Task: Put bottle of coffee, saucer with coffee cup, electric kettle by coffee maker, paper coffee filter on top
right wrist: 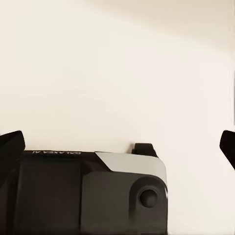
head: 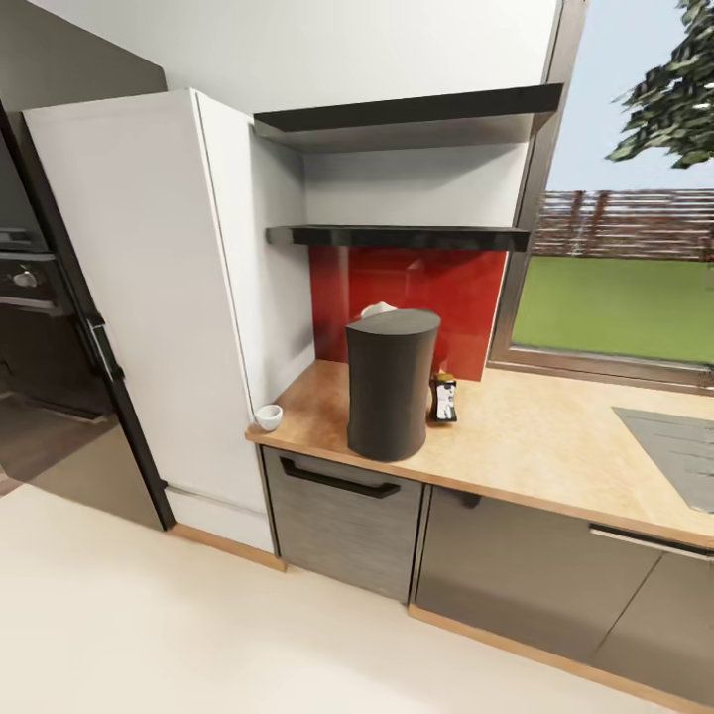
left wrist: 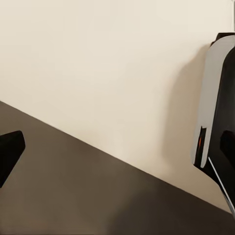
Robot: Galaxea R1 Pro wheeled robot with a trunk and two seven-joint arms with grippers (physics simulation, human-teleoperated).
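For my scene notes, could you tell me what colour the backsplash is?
The backsplash is glossy red, clearest in the head view.

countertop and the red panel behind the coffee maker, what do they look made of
The countertop looks like light wood or wood-look laminate with a matte finish: tan with faint mottling and a matching edge. The red panel looks like glossy glass or acrylic, judging by its soft sheen, though a render leaves that open.

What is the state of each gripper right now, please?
Left gripper: open; both dark fingertips show, far apart, over bare floor.
Right gripper: open, fingertips far apart, holding nothing.
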